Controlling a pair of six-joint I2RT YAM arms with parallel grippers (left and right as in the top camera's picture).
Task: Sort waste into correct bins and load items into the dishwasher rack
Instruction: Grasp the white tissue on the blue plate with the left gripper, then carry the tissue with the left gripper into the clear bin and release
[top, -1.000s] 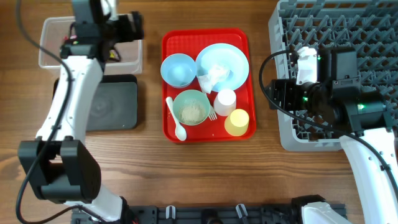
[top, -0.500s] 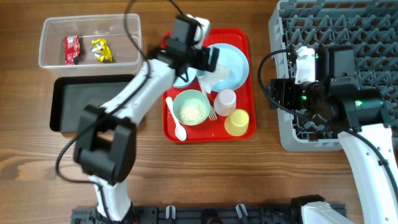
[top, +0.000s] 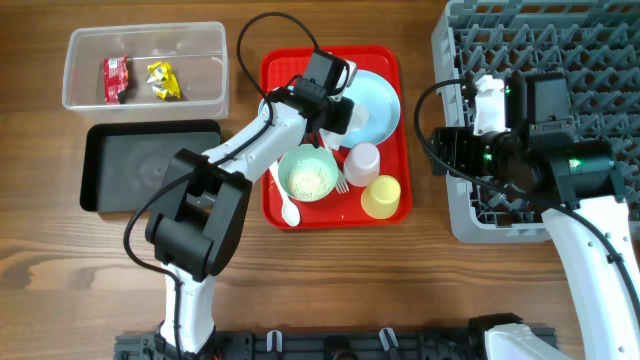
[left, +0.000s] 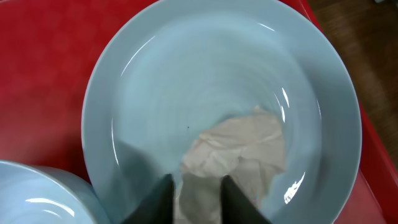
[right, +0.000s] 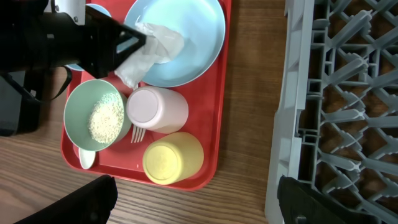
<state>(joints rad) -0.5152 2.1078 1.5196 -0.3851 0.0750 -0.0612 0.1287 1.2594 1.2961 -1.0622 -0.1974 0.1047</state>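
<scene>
A crumpled white tissue (left: 242, 146) lies in the pale blue plate (left: 186, 74) on the red tray. My left gripper (left: 200, 202) is down in that plate, its two dark fingers still closing on a fold of the tissue from both sides. From overhead, the left gripper (top: 335, 113) covers part of the tissue (top: 352, 122). A red wrapper (top: 115, 78) and a yellow wrapper (top: 163, 80) lie in the clear tub (top: 75, 95). The black tray (top: 150, 165) holds nothing. My right gripper (right: 196, 208) hovers wide open between the red tray and the dishwasher rack (top: 540, 90).
On the red tray (top: 385, 60) are a green bowl of rice grains (top: 308, 172), a white cup (top: 362, 160), a yellow cup (top: 381, 195), a white spoon (top: 285, 198) and a fork (top: 342, 183). A blue bowl (top: 275, 108) is mostly under my left arm.
My left arm swung from the clear tub across to the plate on the red tray, and its jaws began closing on the tissue. The right arm has not moved.
</scene>
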